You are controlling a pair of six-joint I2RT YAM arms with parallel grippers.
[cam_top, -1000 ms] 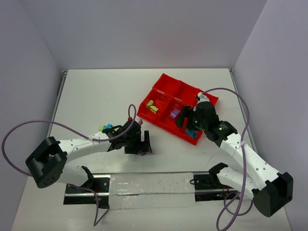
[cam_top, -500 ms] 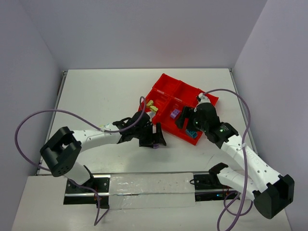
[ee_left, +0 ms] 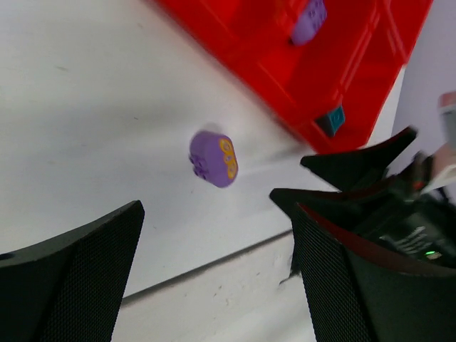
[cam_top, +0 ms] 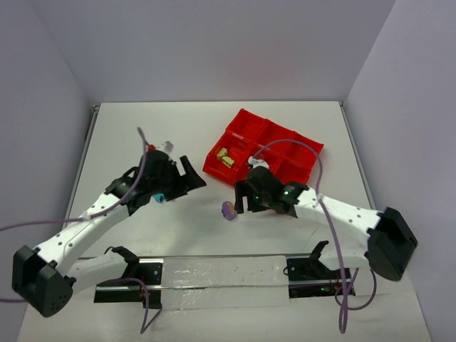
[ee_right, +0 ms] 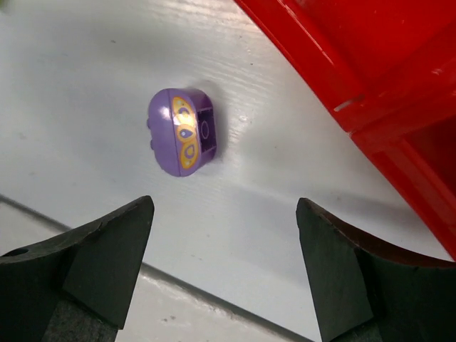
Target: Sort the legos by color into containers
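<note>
Just beside the red plastic tray (ee_right: 399, 92) lies a rounded purple plastic brick (ee_right: 183, 132), before the wide, empty right gripper (ee_right: 224, 206); the left gripper (ee_left: 217, 210) is wide and empty too. An off-centre pinch on the brick's curved sides may squirt it away from the tray.

A purple lego (ee_right: 184, 132) with a yellow printed face is seen lying on the table, just beside the red tray (cam_top: 285, 139). Two yellow legos (cam_top: 226, 158) are held in its left compartment. Another purple brick (ee_left: 308, 18) and a teal brick (ee_left: 330, 120) lie in other compartments.
</note>
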